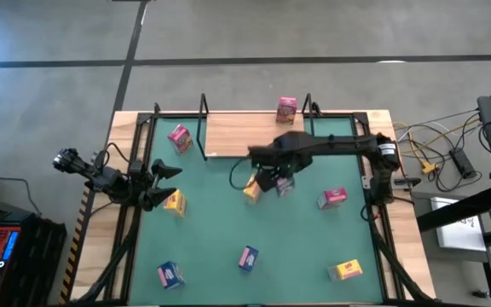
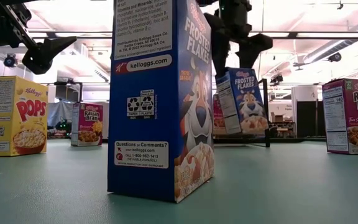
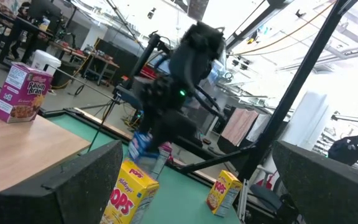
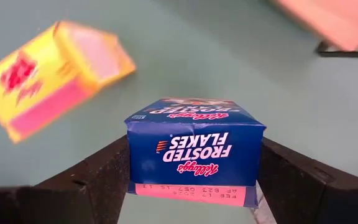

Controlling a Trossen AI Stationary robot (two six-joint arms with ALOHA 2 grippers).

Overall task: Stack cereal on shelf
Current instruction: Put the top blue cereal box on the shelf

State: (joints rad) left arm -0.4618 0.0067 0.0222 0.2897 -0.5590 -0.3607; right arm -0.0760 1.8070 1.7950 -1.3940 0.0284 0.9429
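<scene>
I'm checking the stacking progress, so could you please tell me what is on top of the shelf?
One pink cereal box stands at the shelf's far edge. The right arm crosses over the board, hiding part of it.

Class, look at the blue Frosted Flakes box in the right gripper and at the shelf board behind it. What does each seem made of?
Blue Frosted Flakes box: likely thin printed cardboard with a slight sheen, going by its folded edges and flap. Light shelf board: looks like matte pale wood or a wood-look laminate, framed by thin black uprights that appear to be metal.

floor (image 1: pixel 314 30): grey concrete with dark seam lines
ceiling (image 2: pixel 303 25): white – long bright light strips
far room (image 3: pixel 61 37): cluttered workbenches, dark stands
beside table: orange and yellow cables (image 1: pixel 433 136) – loose
</scene>
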